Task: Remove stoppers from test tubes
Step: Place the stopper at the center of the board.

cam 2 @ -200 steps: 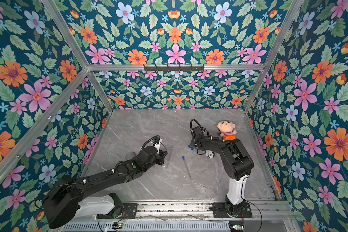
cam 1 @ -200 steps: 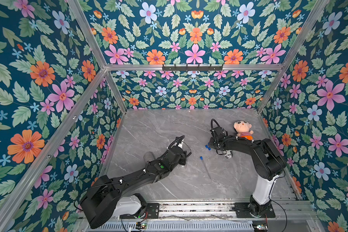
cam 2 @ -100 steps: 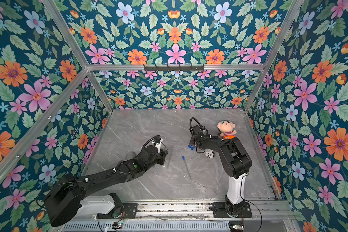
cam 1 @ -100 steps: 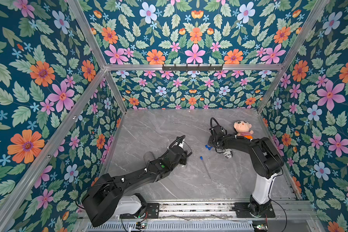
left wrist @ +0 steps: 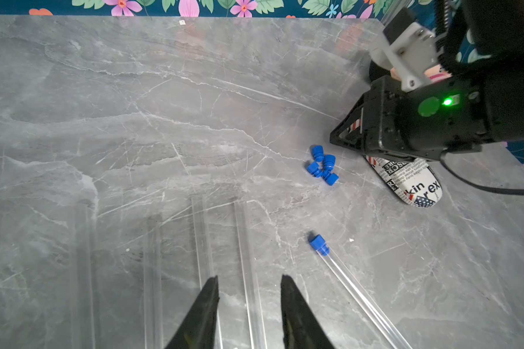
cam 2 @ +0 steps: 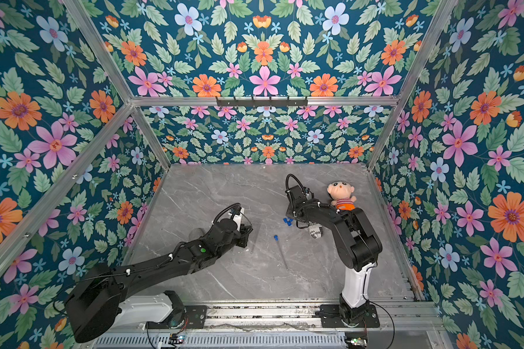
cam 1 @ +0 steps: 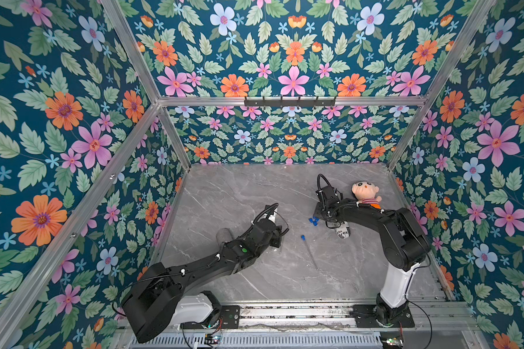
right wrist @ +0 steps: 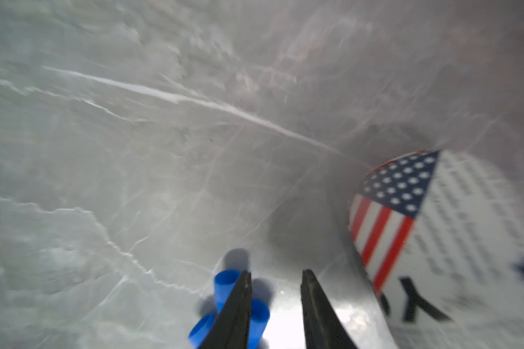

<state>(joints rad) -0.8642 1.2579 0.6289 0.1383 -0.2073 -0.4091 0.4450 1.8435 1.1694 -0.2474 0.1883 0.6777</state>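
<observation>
Right gripper [right wrist: 275,272], jaws parted and empty, hangs beside four loose stoppers [left wrist: 322,165] and should rise straight, sparing the pile; left gripper [left wrist: 249,276], jaws apart, straddles a bare test tube [left wrist: 241,229].

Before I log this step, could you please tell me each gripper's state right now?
Left gripper: open, holding nothing.
Right gripper: open, empty, beside loose blue stoppers.

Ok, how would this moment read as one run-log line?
loose caps: four, piled | capped tube: one, lying flat | left pincer: open above bare tubes | right pincer: open, empty
</observation>
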